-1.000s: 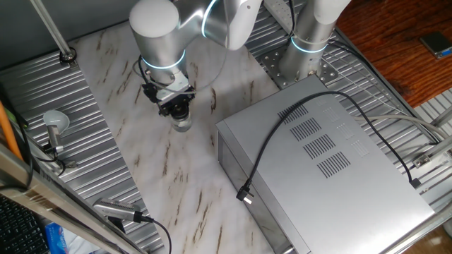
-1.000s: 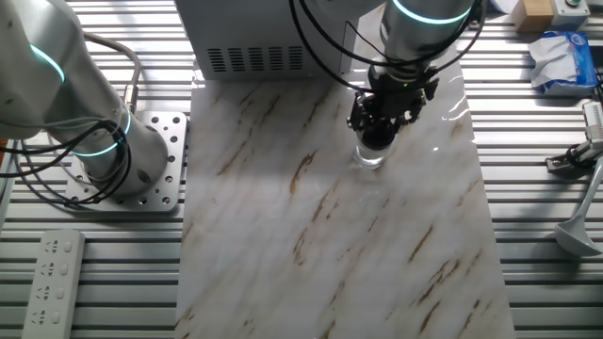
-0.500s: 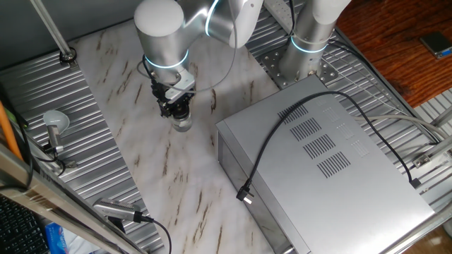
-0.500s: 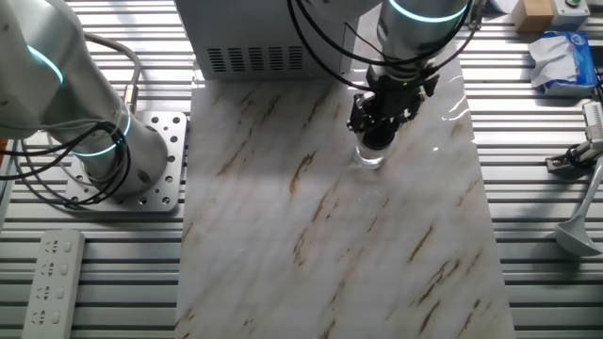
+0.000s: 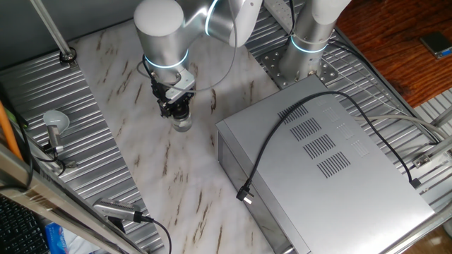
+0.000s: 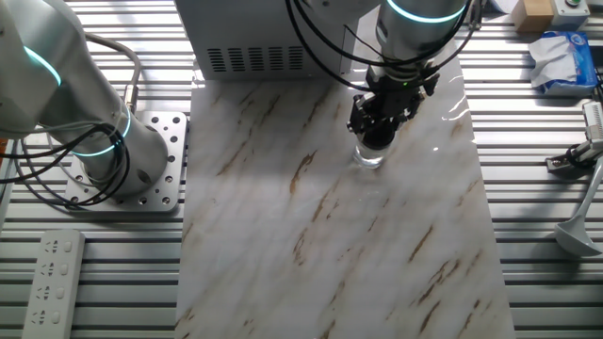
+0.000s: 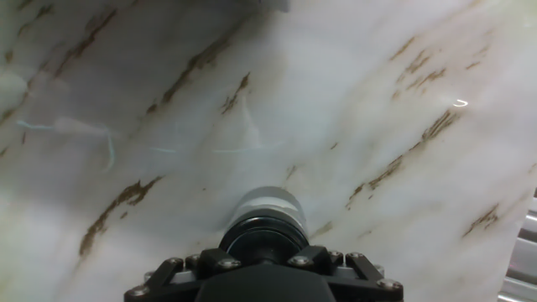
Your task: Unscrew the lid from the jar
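Marble-pattern counter (image 6: 283, 235) with ribbed metal decking on both sides. My hand (image 5: 181, 113) points straight down over the counter, sitting right on top of the jar (image 5: 183, 125). From one fixed view the black fingers wrap the top of the jar, only the clear lower part showing below them. The other fixed view gives the same: hand (image 6: 377, 141) down on the jar (image 6: 368, 158), glass base standing upright on the marble.

Hand view: the dark round lid (image 7: 264, 238) sits just ahead of the hand body (image 7: 264, 273), the jar's pale body (image 7: 267, 205) beyond it. Fingers look closed in on the lid, but the contact itself is hidden by the hand, so I can't tell for sure that it's clamped. I also can't tell if the lid is still seated or loose.

Jar stands on the marble well apart from the big grey metal box (image 5: 332, 169); a black cable (image 5: 282, 134) runs across the top of that box. In the other fixed view the box (image 6: 254, 38) stands at the far end of the counter, vent slots facing me. A second arm's base (image 6: 122, 155) is bolted to a plate off the marble. A grey ladle lies on the decking, away from the jar. Power strip (image 6: 52, 282) lies on the decking at the near corner.
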`<state>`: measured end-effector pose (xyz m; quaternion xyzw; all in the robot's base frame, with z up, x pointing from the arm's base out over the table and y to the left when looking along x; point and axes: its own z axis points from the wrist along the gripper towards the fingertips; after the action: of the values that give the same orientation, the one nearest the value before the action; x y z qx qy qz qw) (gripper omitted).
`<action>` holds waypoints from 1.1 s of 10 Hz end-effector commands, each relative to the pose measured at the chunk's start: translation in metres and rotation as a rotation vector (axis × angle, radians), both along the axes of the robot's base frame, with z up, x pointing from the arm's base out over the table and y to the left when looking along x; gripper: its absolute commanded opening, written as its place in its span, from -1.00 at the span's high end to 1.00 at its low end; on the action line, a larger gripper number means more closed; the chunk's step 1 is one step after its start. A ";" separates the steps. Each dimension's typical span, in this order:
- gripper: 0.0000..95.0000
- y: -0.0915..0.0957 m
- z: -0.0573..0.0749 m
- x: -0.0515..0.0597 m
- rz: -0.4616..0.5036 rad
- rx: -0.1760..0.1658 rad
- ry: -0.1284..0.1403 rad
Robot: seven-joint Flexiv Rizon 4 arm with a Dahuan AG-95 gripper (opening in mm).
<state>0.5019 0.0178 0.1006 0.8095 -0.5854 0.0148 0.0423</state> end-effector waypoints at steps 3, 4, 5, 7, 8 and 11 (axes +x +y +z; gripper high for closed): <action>-0.20 0.000 0.000 0.000 0.009 -0.003 0.006; -0.20 0.000 0.000 0.000 0.012 -0.002 0.007; -0.20 0.000 0.000 0.000 0.016 -0.001 0.006; -0.60 0.000 0.000 0.000 0.022 -0.002 0.006; -0.60 0.000 0.000 0.000 0.024 -0.001 0.007; -0.60 0.000 -0.001 0.000 0.027 0.000 0.009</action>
<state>0.5023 0.0178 0.0985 0.8175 -0.5741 0.0122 0.0446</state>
